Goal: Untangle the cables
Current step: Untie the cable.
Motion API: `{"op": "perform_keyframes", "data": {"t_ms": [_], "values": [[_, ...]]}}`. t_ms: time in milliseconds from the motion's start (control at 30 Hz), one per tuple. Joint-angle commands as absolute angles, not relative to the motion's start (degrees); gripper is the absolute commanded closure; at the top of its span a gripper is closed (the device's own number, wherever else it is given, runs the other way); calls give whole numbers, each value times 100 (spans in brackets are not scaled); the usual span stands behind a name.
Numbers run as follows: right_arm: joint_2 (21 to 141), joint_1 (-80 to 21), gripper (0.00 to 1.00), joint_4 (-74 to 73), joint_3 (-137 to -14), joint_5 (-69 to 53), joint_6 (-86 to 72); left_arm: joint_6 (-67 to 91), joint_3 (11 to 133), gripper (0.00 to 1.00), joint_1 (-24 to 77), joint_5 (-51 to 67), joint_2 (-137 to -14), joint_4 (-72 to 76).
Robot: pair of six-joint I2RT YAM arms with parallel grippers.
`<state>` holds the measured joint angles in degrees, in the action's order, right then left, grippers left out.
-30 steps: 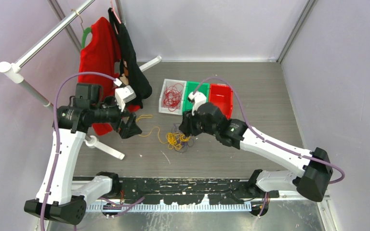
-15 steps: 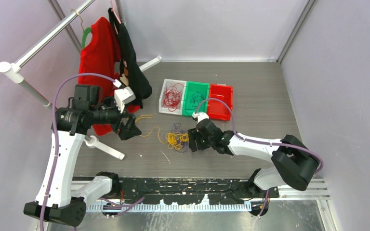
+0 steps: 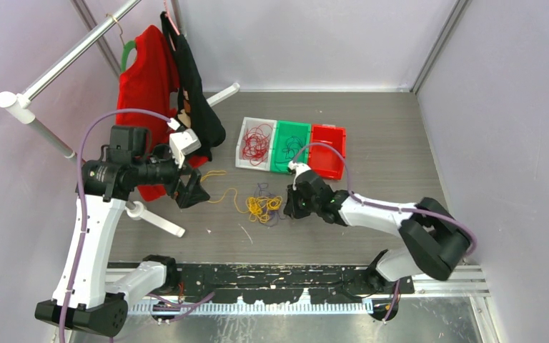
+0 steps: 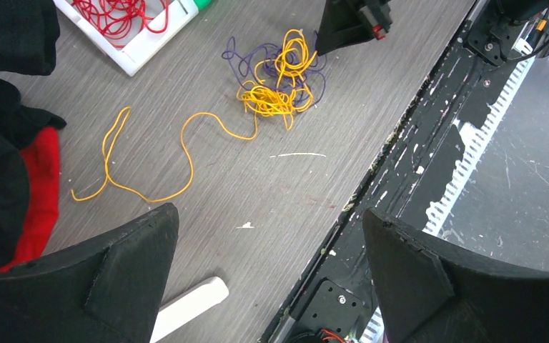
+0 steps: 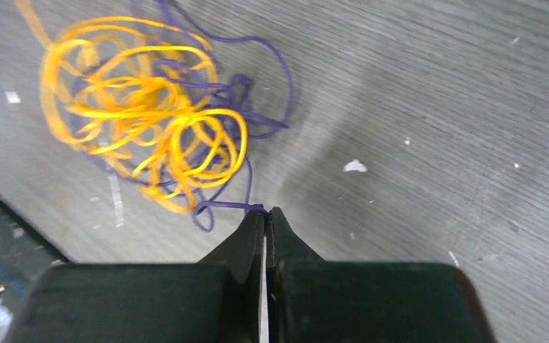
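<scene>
A tangle of yellow-orange and purple cables lies mid-table, also seen in the left wrist view as the tangle. My right gripper is down at the tangle's right edge, shut on a thin purple cable that leads out of the yellow loops. From above, the right gripper sits just right of the pile. A loose yellow cable trails off to the left. My left gripper hangs open above the table, left of the tangle, holding nothing.
Three bins stand behind the tangle: white holding red cables, green, red. A clothes rack with red and black garments fills the left side, its white foot on the table. The black rail marks the near edge.
The right arm dropped from above the tangle to the table, and its jaws closed on the purple cable. The left arm stayed still and open.
</scene>
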<state>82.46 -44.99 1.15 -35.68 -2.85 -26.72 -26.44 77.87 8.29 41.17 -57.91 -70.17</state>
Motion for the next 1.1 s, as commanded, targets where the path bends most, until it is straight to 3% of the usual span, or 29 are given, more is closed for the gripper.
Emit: {"op": "perform_keyframes", "data": {"t_ms": [0, 300, 733, 1067], "values": [[7185, -4500, 99, -252, -4177, -850, -2830, -2734, 8006, 0, 844, 4213, -5673, -6920], [6713, -4509, 99, -1730, -5932, -1467, -2690, -2758, 7994, 1, 844, 4464, -5487, -6504], [7960, -4683, 99, -2110, -7962, -2554, -2926, -2403, 7573, 1, 1018, 5040, -5353, -5871], [8540, -5152, 99, -2885, -8703, -2549, -2547, -1735, 7639, 10, 1685, 4880, -5782, -5110]]}}
